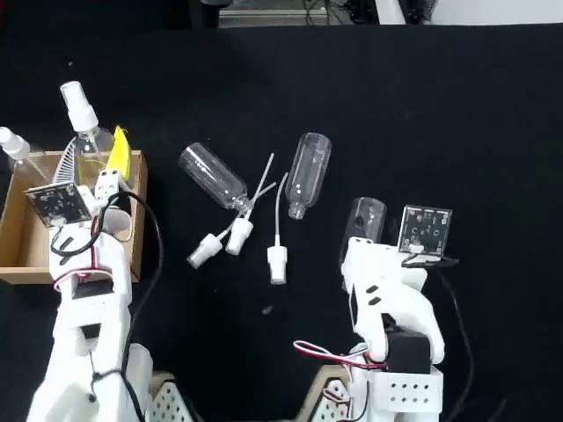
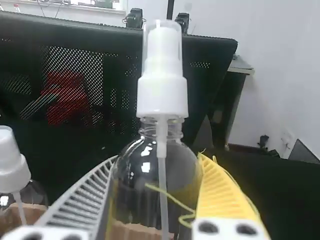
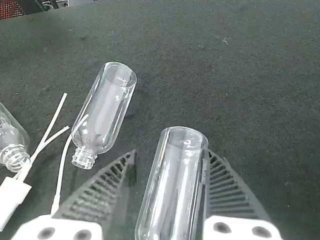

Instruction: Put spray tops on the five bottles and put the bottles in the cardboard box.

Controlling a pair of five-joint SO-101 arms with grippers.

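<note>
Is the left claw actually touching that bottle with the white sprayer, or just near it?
Touching. In the left wrist view the capped bottle sits pressed between the left gripper's grey and yellow fingers.

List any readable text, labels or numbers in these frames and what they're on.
None readable.
Capped bottle in the left jaws: no label.
Bare bottle in the right jaws: no label.
Spray tops, cardboard box: blank.
Camera board: any print too small to read.

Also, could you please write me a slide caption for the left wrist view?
Left gripper holds a capped clear bottle upright at the cardboard box, a second capped bottle beside it.
</note>
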